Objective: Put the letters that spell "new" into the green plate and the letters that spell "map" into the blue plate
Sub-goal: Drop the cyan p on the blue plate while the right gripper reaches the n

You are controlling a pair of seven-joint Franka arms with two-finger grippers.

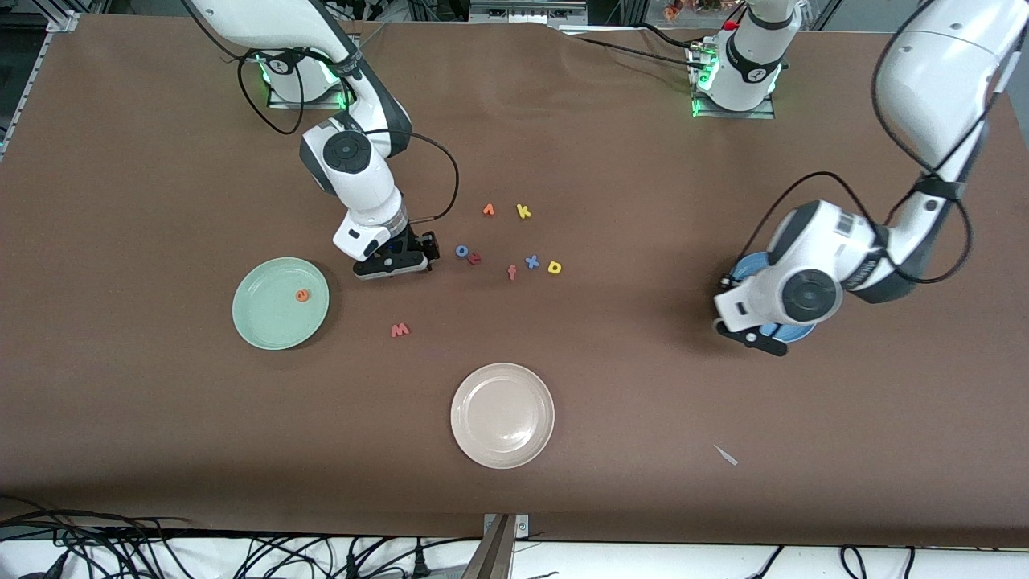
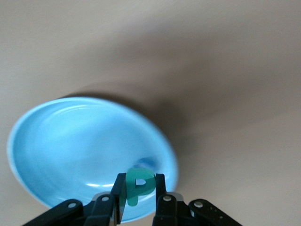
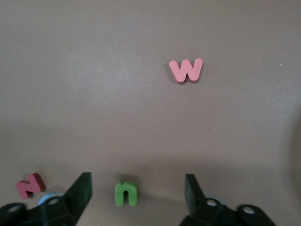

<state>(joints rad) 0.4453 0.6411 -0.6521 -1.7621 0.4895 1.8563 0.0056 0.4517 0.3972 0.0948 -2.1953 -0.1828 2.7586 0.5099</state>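
Left end effector (image 2: 139, 194) grips the p (image 2: 139, 184) over the blue plate (image 2: 56, 150); right end effector (image 3: 137, 193) gapes astride n (image 3: 126, 193), w (image 3: 186, 70) at its 1 o'clock; only e (image 1: 301, 296) lies in the green plate (image 1: 261, 322); m perhaps already plated.

A robotics lab: 2 bolted-down arms, a brown-covered table (image 1: 161, 450), and loose cables (image 1: 120, 555) along its edge.

Right gripper (image 3: 136, 193) fingers (image 3: 79, 190) spread wide; left gripper (image 2: 139, 190) pinched closed.
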